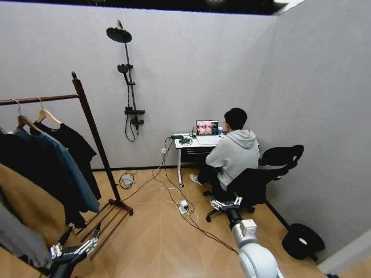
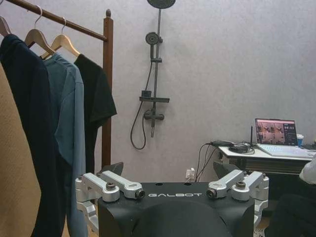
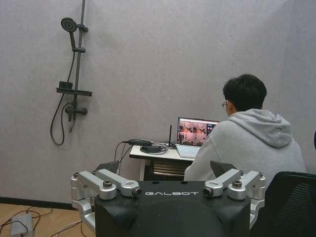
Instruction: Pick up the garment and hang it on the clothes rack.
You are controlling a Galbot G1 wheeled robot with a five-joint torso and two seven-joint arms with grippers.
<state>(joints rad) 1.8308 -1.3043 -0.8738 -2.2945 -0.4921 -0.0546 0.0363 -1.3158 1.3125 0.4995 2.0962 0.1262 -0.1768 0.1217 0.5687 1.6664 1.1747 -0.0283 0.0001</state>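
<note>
A grey-walled room with a light wooden floor (image 1: 156,231) holds the clothes rack (image 1: 93,130), a dark reddish-brown frame standing at the robot's left, its rail running off the head view's edge and its low slatted shelf resting on the floor. The garment (image 1: 72,145), a black T-shirt on a light wooden hanger, hangs from the rail as the piece closest to the rack's knobbed upright; a blue jacket (image 1: 64,168) hangs just beside it, farther from the upright, and a tan coat (image 1: 26,205) hangs farther along still. On the wall beyond the rack is a dark shower fitting (image 1: 127,81), and farther from the rack a white tabletop (image 1: 188,143) carries an open laptop (image 1: 207,127). Cables (image 1: 174,197) trail over the floor between rack and tabletop. The left tool (image 1: 72,250) is held low, near the rack's shelf, fingers spread wide and holding nothing. The right tool (image 1: 226,204) is extended low over the floor, well apart from the rack, also spread wide and empty.
</note>
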